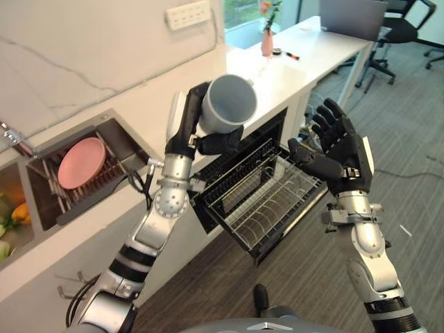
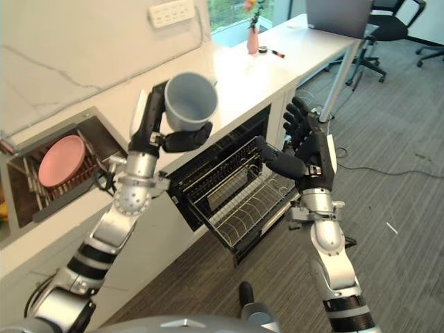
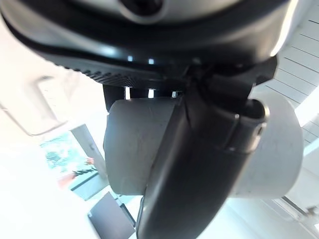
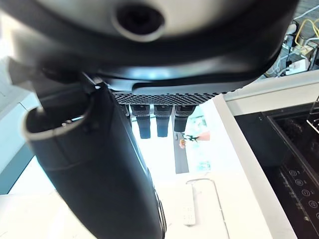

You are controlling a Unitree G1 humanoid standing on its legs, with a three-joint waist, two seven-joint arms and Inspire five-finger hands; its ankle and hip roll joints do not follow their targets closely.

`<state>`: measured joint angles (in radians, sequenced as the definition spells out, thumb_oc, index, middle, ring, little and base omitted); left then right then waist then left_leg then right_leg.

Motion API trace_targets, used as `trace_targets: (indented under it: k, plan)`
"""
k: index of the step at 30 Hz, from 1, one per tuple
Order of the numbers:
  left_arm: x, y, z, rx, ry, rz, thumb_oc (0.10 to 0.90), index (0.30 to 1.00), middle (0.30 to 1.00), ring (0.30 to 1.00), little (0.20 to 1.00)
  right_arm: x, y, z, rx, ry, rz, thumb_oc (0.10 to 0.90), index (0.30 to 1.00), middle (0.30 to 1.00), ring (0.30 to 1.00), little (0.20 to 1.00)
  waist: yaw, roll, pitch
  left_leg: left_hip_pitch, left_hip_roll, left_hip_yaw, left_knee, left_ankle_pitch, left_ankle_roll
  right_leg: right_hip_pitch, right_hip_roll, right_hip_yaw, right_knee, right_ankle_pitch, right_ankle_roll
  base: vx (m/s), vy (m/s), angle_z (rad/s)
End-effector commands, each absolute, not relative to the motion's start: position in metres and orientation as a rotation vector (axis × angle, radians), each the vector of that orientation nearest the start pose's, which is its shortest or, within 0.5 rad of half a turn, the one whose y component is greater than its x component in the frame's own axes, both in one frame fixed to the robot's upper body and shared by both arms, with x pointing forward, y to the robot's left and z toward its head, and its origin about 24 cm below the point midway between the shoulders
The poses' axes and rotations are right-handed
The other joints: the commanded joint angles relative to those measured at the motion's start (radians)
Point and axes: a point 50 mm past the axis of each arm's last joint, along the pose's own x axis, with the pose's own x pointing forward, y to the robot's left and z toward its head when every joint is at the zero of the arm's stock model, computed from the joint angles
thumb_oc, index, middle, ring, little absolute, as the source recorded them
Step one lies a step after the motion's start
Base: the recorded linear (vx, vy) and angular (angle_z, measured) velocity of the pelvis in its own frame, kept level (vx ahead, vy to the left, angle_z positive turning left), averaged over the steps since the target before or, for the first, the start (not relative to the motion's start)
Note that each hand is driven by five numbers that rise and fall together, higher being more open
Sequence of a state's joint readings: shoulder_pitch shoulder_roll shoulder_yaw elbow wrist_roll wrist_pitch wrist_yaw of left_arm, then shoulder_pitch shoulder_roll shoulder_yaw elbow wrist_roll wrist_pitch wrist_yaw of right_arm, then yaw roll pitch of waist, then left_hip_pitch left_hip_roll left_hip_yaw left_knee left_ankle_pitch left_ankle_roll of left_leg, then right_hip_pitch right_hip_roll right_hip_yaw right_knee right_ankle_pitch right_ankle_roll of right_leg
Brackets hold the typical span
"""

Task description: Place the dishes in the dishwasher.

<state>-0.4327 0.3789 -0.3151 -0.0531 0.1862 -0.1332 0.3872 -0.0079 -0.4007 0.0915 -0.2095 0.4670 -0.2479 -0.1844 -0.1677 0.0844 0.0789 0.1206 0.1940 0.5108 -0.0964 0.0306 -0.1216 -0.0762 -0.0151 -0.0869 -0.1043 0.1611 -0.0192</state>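
Dishwasher (image 1: 208, 201) under the white counter (image 1: 277, 69) stands open before you, its wire rack (image 1: 267, 198) pulled out over the grey carpet (image 1: 409, 173) and holding no dishes that you can see. Your left hand (image 1: 215, 142) is raised above the counter's edge, fingers and thumb curled round a grey cup (image 1: 227, 104) tipped so its mouth faces the camera; the left wrist view shows the thumb (image 3: 199, 164) pressed across the cup's side. Your right hand (image 1: 340, 149) hangs over the rack's right end, holding nothing, fingers straight and spread, thumb out toward the rack. To your left, a pink plate (image 1: 81, 161) lies nearly flat on the drying rack (image 1: 76, 191) set in the sink (image 1: 118, 135). At the counter's far end sit a pink vase (image 1: 267, 41) with flowers and a laptop (image 1: 350, 17). No writing is readable.
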Motion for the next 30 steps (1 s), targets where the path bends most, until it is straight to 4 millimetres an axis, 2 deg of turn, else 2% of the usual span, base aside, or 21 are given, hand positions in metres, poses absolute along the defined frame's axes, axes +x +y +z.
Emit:
trace_targets:
  k: [1,3,5,11,14,16,21,23,30]
  plan:
    - [0.3,0.12,0.221,0.473,-0.938,0.076,0.4,0.3,0.3,0.3,0.3,0.241,-0.17,0.184,0.257,-0.751,0.124,0.8,0.9,0.9,0.9,0.9,0.004,-0.045,-0.033,0.012,0.029,-0.027,0.009,0.039,-0.032,0.129,-0.15,-0.052,0.017,-0.129,0.236,0.0,-0.016,-0.63]
    - [0.304,0.117,0.224,0.476,-0.939,0.076,0.4,0.3,0.3,0.3,0.3,0.243,-0.166,0.186,0.261,-0.753,0.141,0.8,0.9,0.9,0.9,0.9,0.0,-0.041,-0.034,0.014,0.03,-0.025,0.009,0.04,-0.033,0.13,-0.148,-0.052,0.017,-0.13,0.234,0.0,-0.007,-0.43]
    - [0.313,0.105,0.235,0.487,-0.962,0.066,0.4,0.3,0.3,0.3,0.3,0.248,-0.149,0.195,0.247,-0.769,0.225,0.8,0.9,0.9,0.9,0.9,-0.01,-0.027,-0.038,0.02,0.031,-0.023,0.009,0.04,-0.034,0.135,-0.147,-0.05,0.017,-0.132,0.23,0.0,0.0,0.0]
    - [0.314,0.102,0.235,0.485,-0.959,0.057,0.4,0.3,0.3,0.3,0.3,0.25,-0.143,0.197,0.236,-0.774,0.243,0.8,0.9,0.9,0.9,0.9,-0.009,-0.028,-0.036,0.023,0.03,-0.026,0.009,0.038,-0.033,0.139,-0.148,-0.051,0.017,-0.132,0.23,0.0,-0.001,0.01]
    - [0.307,0.093,0.214,0.48,-0.901,0.007,0.4,0.3,0.3,0.3,0.3,0.252,-0.136,0.196,0.141,-0.78,0.224,0.8,0.9,0.9,0.9,0.9,0.02,-0.036,-0.042,0.027,0.023,-0.052,0.009,0.027,-0.026,0.158,-0.156,-0.072,0.021,-0.134,0.228,0.03,0.012,0.11]
    - [0.307,0.093,0.214,0.481,-0.901,0.007,0.4,0.3,0.3,0.3,0.3,0.252,-0.136,0.196,0.141,-0.78,0.224,0.8,0.9,0.9,0.9,0.9,0.019,-0.037,-0.042,0.027,0.023,-0.052,0.009,0.027,-0.025,0.158,-0.156,-0.072,0.021,-0.134,0.228,0.0,0.002,0.2]
    - [0.301,0.088,0.194,0.493,-0.845,-0.026,0.4,0.3,0.3,0.3,0.3,0.258,-0.14,0.192,0.09,-0.773,0.121,0.8,0.9,0.9,0.9,0.9,0.05,-0.049,-0.043,0.023,0.017,-0.078,0.009,0.018,-0.018,0.174,-0.164,-0.095,0.023,-0.135,0.227,0.01,0.007,0.22]
    - [0.296,0.083,0.182,0.501,-0.806,-0.057,0.4,0.3,0.3,0.3,0.3,0.26,-0.14,0.191,0.109,-0.773,0.047,0.8,0.9,0.9,0.9,0.9,0.078,-0.057,-0.039,0.018,0.013,-0.103,0.009,0.013,-0.012,0.187,-0.171,-0.114,0.023,-0.139,0.228,0.01,0.019,0.17]
    - [0.29,0.069,0.172,0.519,-0.783,-0.143,0.4,0.3,0.3,0.3,0.3,0.26,-0.121,0.199,0.137,-0.79,0.123,0.8,0.9,0.9,0.9,0.9,0.109,-0.071,-0.037,0.007,0.007,-0.131,0.009,0.012,-0.009,0.2,-0.177,-0.138,0.022,-0.144,0.228,0.01,0.01,0.27]
